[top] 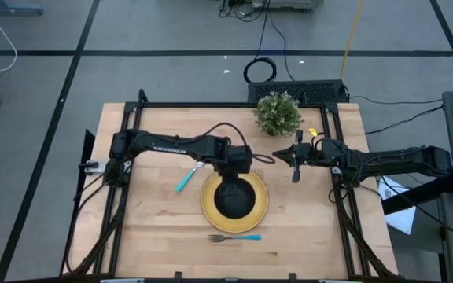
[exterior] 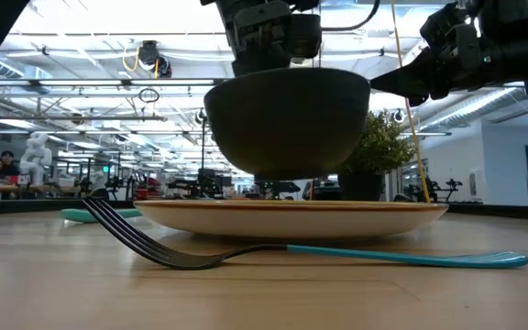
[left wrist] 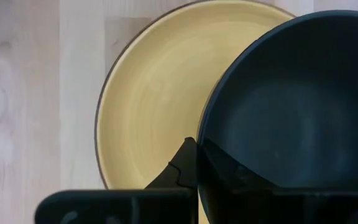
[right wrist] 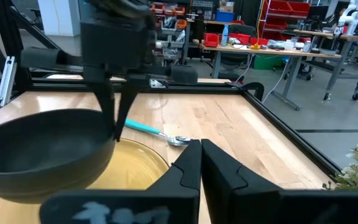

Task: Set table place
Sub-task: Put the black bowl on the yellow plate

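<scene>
The black bowl [top: 233, 198] hangs over the round yellow plate [top: 256, 211], which lies flat on the light-wood table [top: 156, 236]. My left gripper [top: 234, 174] is shut on the bowl's rim. The turquoise-handled spoon [top: 185, 180] lies on the table left of the plate. The turquoise-handled fork [top: 235, 237] lies near the plate's near side. My right gripper [top: 283, 157] is shut and empty. It hovers above the table, right of the plate and near the plant. My left gripper holds the bowl by its rim on the far side [right wrist: 113, 134], with one finger [left wrist: 180, 169] outside the wall and the other inside. The fingers [right wrist: 107, 102] come from above, pointing down. The bowl is lifted clear, and in the low view [exterior: 287, 119] background shows between its base and the plate.
A small green potted plant [top: 278, 113] stands at the table's far edge, right of centre. A black metal frame [top: 211, 104] runs round the tabletop. Bare wood lies along the near edge and at the left.
</scene>
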